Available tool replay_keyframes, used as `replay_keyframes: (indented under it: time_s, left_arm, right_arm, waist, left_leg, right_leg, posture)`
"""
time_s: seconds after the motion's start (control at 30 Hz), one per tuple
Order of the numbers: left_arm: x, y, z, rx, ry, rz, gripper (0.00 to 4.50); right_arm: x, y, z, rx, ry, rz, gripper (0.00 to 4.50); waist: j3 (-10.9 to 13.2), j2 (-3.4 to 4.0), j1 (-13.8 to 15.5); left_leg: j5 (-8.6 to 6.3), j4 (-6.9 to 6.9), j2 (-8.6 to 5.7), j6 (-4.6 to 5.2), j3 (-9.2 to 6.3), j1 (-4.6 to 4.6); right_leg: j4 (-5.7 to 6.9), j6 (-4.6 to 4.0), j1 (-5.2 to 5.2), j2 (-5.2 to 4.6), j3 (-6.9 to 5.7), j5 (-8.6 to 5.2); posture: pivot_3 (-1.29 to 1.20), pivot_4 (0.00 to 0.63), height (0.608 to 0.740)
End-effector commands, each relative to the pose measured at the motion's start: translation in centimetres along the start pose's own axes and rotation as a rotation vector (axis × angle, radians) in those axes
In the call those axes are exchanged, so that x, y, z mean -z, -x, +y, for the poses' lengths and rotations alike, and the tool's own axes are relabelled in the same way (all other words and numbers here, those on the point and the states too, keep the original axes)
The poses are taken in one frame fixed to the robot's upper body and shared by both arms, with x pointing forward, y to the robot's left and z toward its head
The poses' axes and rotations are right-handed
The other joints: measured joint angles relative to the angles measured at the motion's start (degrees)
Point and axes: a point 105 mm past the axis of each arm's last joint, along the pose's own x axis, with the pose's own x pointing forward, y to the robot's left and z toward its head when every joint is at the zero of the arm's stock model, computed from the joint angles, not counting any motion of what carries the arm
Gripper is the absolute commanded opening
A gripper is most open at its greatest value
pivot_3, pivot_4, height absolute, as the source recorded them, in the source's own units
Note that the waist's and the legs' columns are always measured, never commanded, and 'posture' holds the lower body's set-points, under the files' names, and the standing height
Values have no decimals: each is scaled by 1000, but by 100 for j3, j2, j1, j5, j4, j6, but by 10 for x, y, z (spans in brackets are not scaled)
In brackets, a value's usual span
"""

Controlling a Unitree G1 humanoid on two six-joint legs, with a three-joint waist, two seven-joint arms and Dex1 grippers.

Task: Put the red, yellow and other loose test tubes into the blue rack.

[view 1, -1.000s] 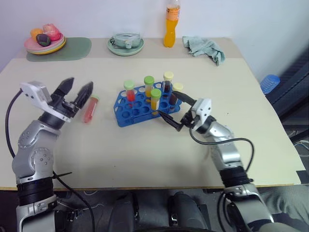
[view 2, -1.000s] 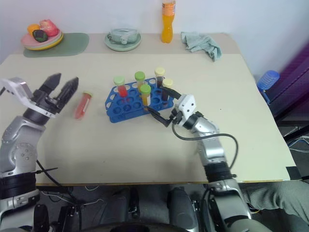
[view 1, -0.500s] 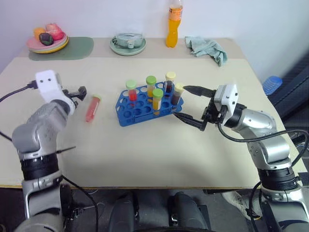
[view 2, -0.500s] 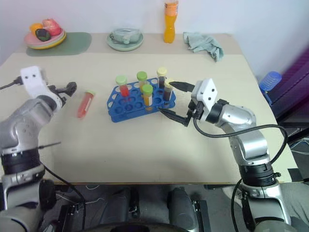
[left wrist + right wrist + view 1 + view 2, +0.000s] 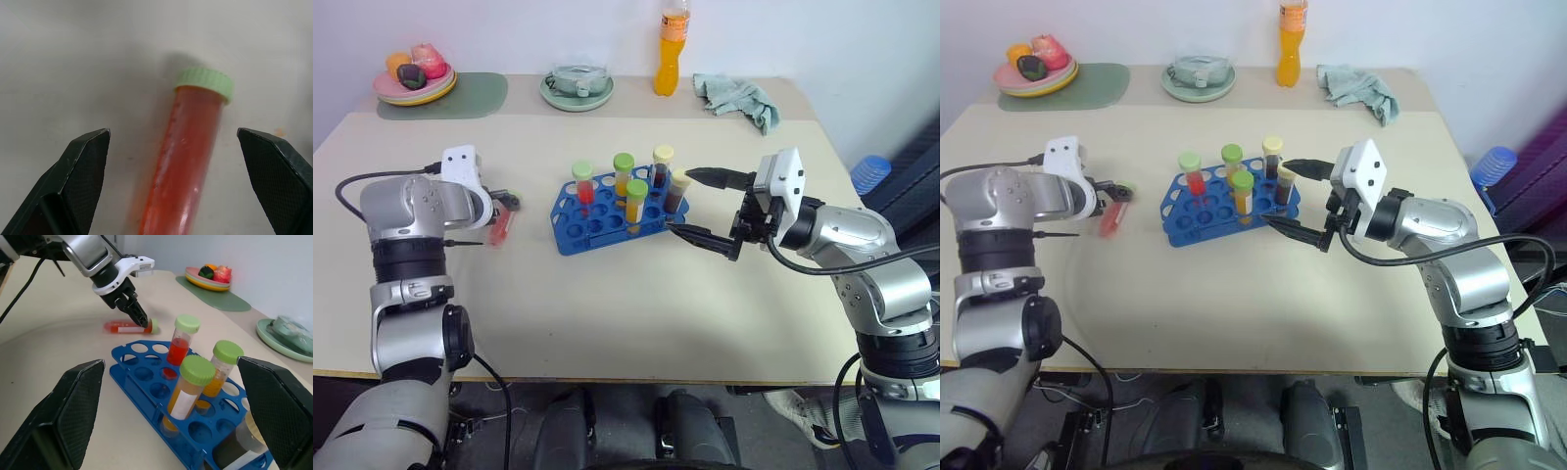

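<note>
- The left gripper has its fingers spread wide and angled down at the desk, one on each side of the loose red tube, neither touching it. I judge this straddle to be the set-up for a pinch across the tube's body.
- The red tube lies flat on the desk with its green cap pointing away from the wrist, well apart from the rack, at about 9 o'clock from it in the head view.
- The right gripper is spread too, holds nothing and hangs level just beside the rack's end at 3 o'clock; its upper finger reaches toward the yellow-capped tube there. It looks parked clear of the tubes, perhaps ready to steady the rack.
- The blue rack stands mid-desk with five capped tubes upright in it; many holes toward the left gripper are free, so the red tube has somewhere to go.
- Farther off at 12 o'clock stand an orange bottle, a crumpled cloth, a green dish and a fruit plate, none in the way.
</note>
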Motion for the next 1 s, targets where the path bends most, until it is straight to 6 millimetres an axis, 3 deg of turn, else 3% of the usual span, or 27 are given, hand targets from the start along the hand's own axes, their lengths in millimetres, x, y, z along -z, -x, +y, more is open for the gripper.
replay_keyframes:
  time_s: [0.03, 0.23, 0.6, 0.73, 0.83, 0.87, 1.0]
  left_arm:
    - [-19, -1, -2, -20, -4, 8, 4265]
    - [-31, 0, -8, -30, -82, 94, 4265]
    - [-7, -9, 6, -48, -243, 241, 4265]
    - [-6, -11, 4, -40, -250, 234, 2578]
    - [-6, -12, 3, -36, -239, 231, 1023]
    - [-7, -12, 3, -37, -232, 228, 755]
    - [-6, -9, 4, -23, -197, 238, 751]
  right_arm:
    - [-11, 5, -9, 47, 61, -14, 4422]
    - [-10, 3, -13, 61, 68, -1, 4422]
    - [-16, 2, -11, 83, 57, 7, 4422]
    - [-15, 3, -10, 91, 52, 7, 4500]
    - [-14, 3, -10, 92, 52, 8, 4500]
    - [-14, 3, -11, 92, 52, 8, 4500]
    - [-13, 3, -11, 89, 51, 9, 4500]
  waist:
    - [1, -2, 6]
    - [11, -19, -7]
    - [13, -21, -7]
    - [13, -21, -9]
    - [13, -21, -7]
    - [13, -21, -7]
    - [13, -21, -9]
  left_leg:
    - [0, 0, 0, 0, 1, 0]
    - [0, -2, -1, 0, 8, -4]
    - [1, 1, 0, -1, 12, -8]
    - [1, 1, 1, -1, 11, -8]
    - [0, 2, 1, -1, 11, -8]
    - [0, 2, 1, -1, 11, -8]
    - [0, 3, 1, -1, 11, -7]
  right_leg:
    - [0, 0, 0, 0, 0, 0]
    - [-1, 1, -8, 1, -2, -1]
    - [2, 1, -14, 1, -1, -1]
    - [3, 1, -14, 1, -1, -1]
    - [4, 1, -13, 0, -1, -1]
    - [4, 1, -13, 0, -1, -1]
    - [6, 1, -13, 0, -1, -1]
  posture:
    - [0, 150, 740]
    - [0, 150, 740]
    - [0, 150, 740]
    - [0, 150, 740]
    - [0, 150, 740]
    - [0, 150, 740]
    - [0, 150, 740]
